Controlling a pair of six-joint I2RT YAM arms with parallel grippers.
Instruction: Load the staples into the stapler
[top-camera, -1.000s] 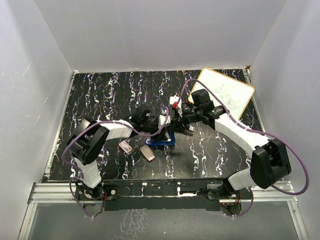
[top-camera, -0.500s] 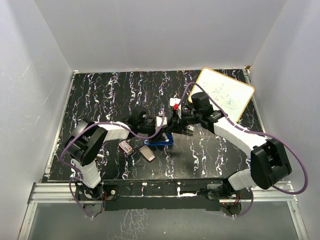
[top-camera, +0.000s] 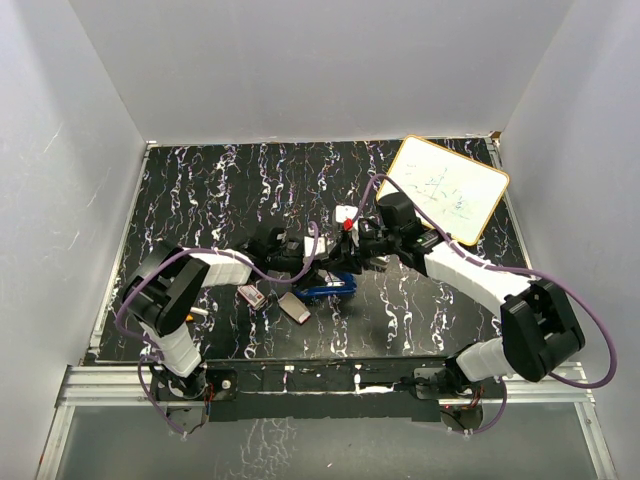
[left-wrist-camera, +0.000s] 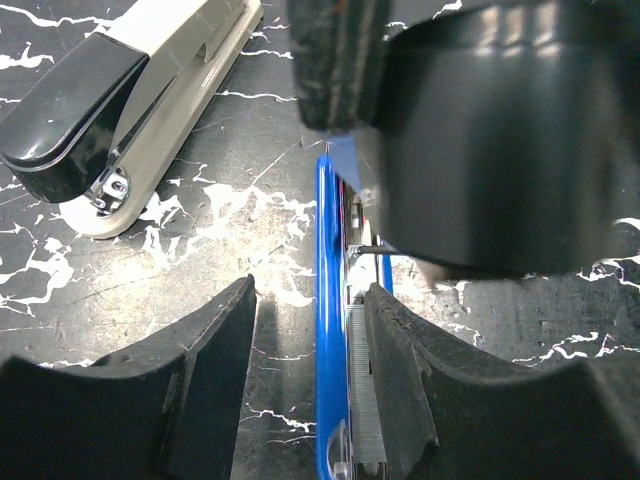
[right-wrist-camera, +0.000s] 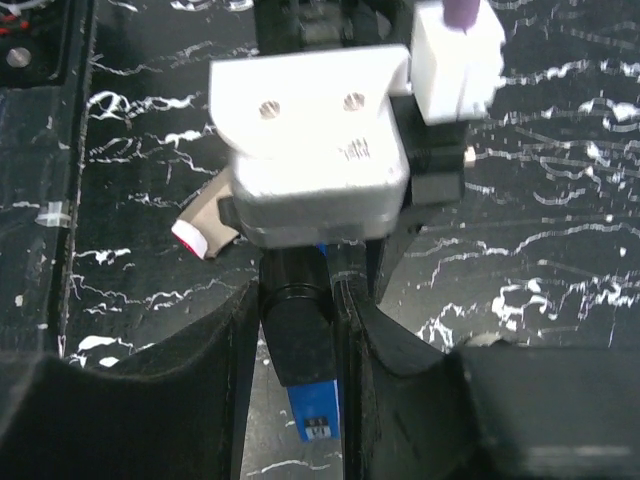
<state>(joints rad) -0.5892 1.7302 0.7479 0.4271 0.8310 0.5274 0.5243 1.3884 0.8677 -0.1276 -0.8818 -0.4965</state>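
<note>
The blue stapler (top-camera: 335, 290) lies mid-table, hinged open. In the left wrist view its blue base rail (left-wrist-camera: 330, 350) carries a grey strip of staples (left-wrist-camera: 362, 390) in the channel. My left gripper (left-wrist-camera: 310, 300) is open, its jaws either side of that rail, the right one against the channel. It also shows in the top view (top-camera: 310, 265). My right gripper (right-wrist-camera: 300, 300) is shut on the stapler's black top arm (right-wrist-camera: 300, 345), held above the base. The red-pink staple box (top-camera: 252, 295) and its tan tray (top-camera: 295, 307) lie just left of the stapler.
A beige-and-black second stapler (left-wrist-camera: 130, 90) lies close beyond the blue one. A whiteboard with an orange rim (top-camera: 450, 190) leans at the back right. White walls enclose the black marbled table (top-camera: 200, 190). The tray's end shows in the right wrist view (right-wrist-camera: 200, 232).
Both grippers have moved together a little left and toward the near edge, and the blue stapler's top arm has come lower over its base. The box and tray have not moved.
</note>
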